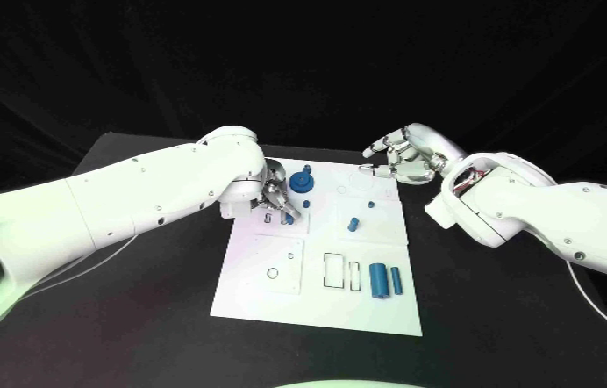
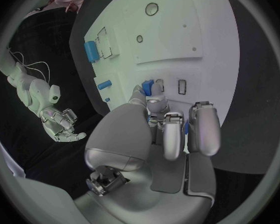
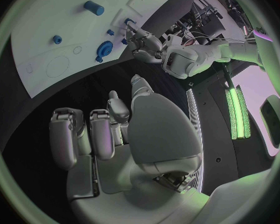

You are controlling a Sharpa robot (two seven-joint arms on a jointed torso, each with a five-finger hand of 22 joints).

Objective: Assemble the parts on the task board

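Note:
The white task board lies mid-table. My left hand is low over its far-left part, and its thumb and a finger pinch a small blue part beside a rectangular slot. A blue round geared part stands just beyond that hand. A small blue piece and a tiny peg sit mid-board. Two blue cylinders lie side by side near the front. My right hand hovers over the board's far right corner, fingers loosely bent, holding nothing.
Empty rectangular recesses lie left of the cylinders, and a small round hole is in the front left panel. Black table surrounds the board. In the right wrist view the left hand is seen at the board's edge.

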